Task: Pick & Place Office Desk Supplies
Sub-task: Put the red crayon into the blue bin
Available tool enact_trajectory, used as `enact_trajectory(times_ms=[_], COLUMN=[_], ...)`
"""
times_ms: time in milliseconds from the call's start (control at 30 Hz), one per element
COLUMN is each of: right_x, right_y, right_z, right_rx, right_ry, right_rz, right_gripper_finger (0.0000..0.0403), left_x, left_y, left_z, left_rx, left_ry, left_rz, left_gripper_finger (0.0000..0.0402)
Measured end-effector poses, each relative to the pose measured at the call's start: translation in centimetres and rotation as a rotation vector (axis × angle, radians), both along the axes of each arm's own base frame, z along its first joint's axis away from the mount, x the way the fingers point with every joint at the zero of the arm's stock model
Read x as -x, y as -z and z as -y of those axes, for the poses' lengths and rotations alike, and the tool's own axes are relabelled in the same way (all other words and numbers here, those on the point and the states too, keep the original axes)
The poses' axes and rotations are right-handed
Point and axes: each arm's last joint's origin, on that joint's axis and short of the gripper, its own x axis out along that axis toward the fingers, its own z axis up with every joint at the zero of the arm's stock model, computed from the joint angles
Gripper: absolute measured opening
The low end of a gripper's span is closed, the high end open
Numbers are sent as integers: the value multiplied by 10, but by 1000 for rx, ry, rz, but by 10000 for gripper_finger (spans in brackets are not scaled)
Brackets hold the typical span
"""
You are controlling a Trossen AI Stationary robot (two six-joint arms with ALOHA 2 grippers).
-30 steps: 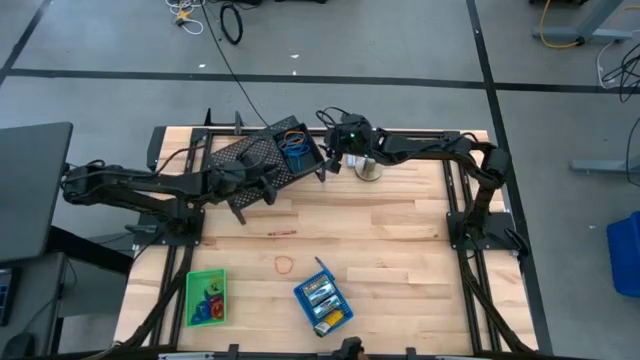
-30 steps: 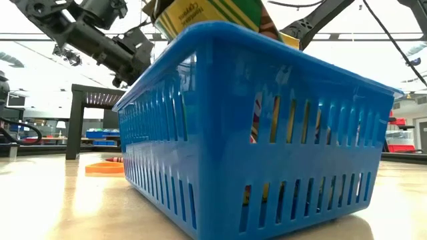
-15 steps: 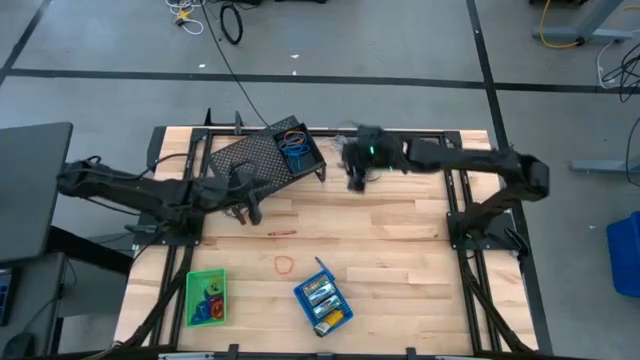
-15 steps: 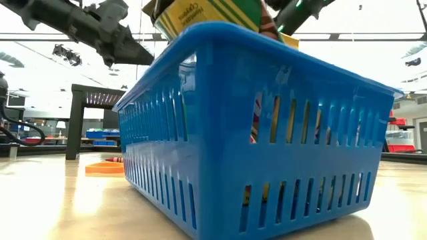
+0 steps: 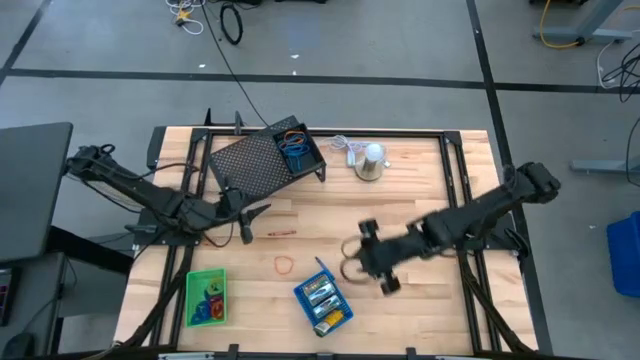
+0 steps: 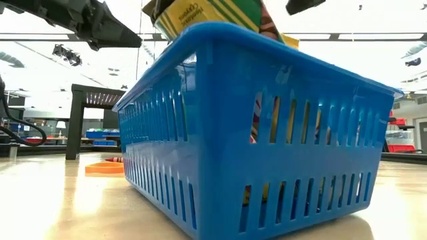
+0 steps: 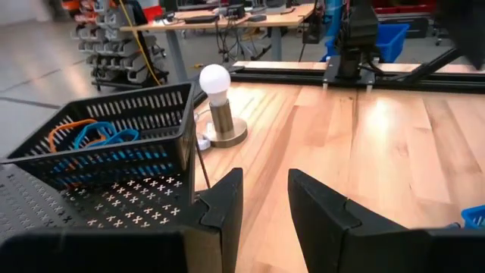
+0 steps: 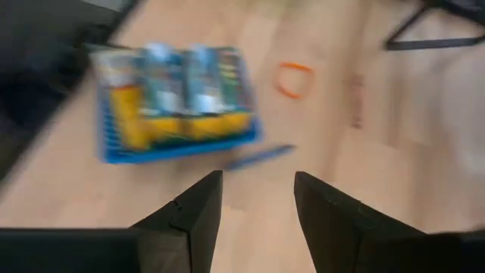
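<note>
While the left gripper (image 5: pixel 243 213) has pulled back from the mesh tray (image 5: pixel 262 157), fingers slightly parted and empty, the right gripper (image 5: pixel 350 260) has swung near, gaping empty beside the blue tray (image 5: pixel 322 304) of crayon boxes (image 8: pixel 178 89).

A small blue plastic tray (image 5: pixel 322 305) sits near the front edge of the counter, turned at a slant, with yellow-green crayon boxes (image 5: pixel 321 297) lying inside. A small green tray (image 5: pixel 205 297) sits well to its left. An orange elastic loop (image 5: pixel 284 265) lies flat between them. A small black mesh tray (image 5: pixel 297 149) at the back holds blue and orange loops (image 5: pixel 294 139).
</note>
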Motion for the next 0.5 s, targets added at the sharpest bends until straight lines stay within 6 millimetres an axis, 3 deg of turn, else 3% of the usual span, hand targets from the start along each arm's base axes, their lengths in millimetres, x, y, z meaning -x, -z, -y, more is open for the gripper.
enact_trajectory(times_ms=[267, 367, 500], right_x=[3, -2, -7], right_y=[31, 42, 34], right_z=[-72, -79, -74], right_rx=[-2, 43, 84], right_ry=[-89, -40, 32], right_rz=[42, 41, 52], right_gripper_finger=[174, 174, 174], left_x=[6, 6, -1], left_y=[0, 6, 22], left_z=[17, 25, 31], left_rx=[19, 54, 128], left_ry=[37, 63, 71], left_rz=[27, 14, -47], left_gripper_finger=[115, 115, 115])
